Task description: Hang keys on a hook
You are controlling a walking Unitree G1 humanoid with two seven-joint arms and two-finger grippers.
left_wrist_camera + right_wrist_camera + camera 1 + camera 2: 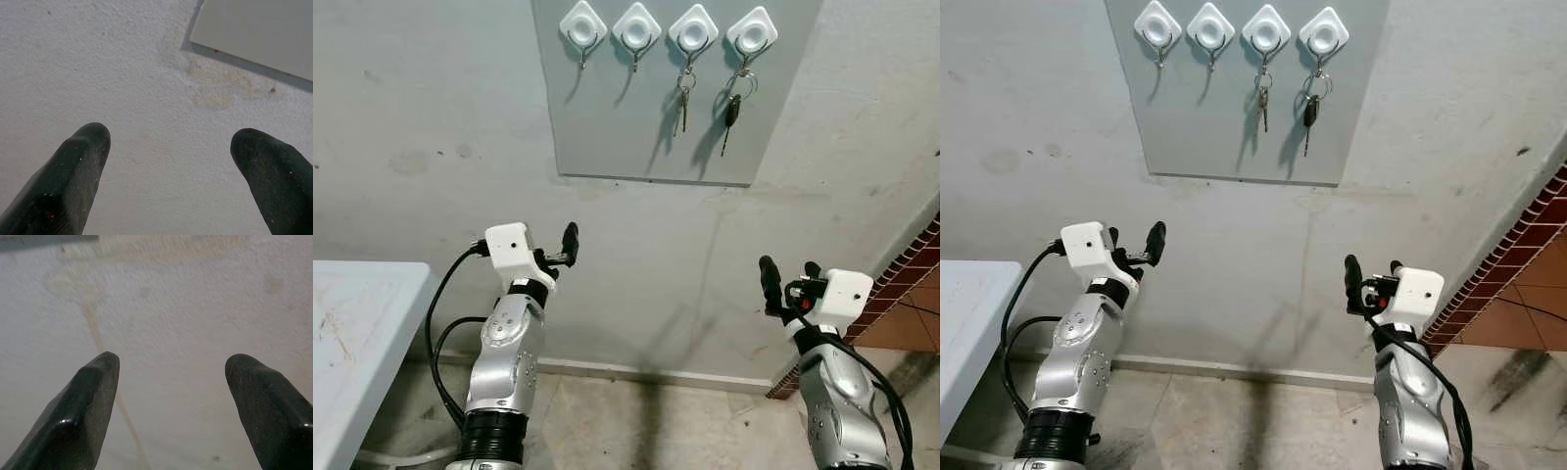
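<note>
Four white diamond-shaped hooks (666,28) on a smooth grey board (607,127), upper frame; two hold metal keys (683,98). Left gripper (171,161) and right gripper (168,396) gape wide, empty.

We are seeing even, fairly bright light from above, throwing soft shadows of the keys (684,98) down the grey board (607,127). Head views are staying sharp; the right wrist view is looking slightly blurred.

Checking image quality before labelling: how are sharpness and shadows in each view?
Left eye view: sharp, keys and hooks cast soft shadows down-left on the panel. Left wrist view: wall texture crisp, left tool fingertips soft. Right wrist view: wall slightly blurred, glints on right tool fingers.
</note>
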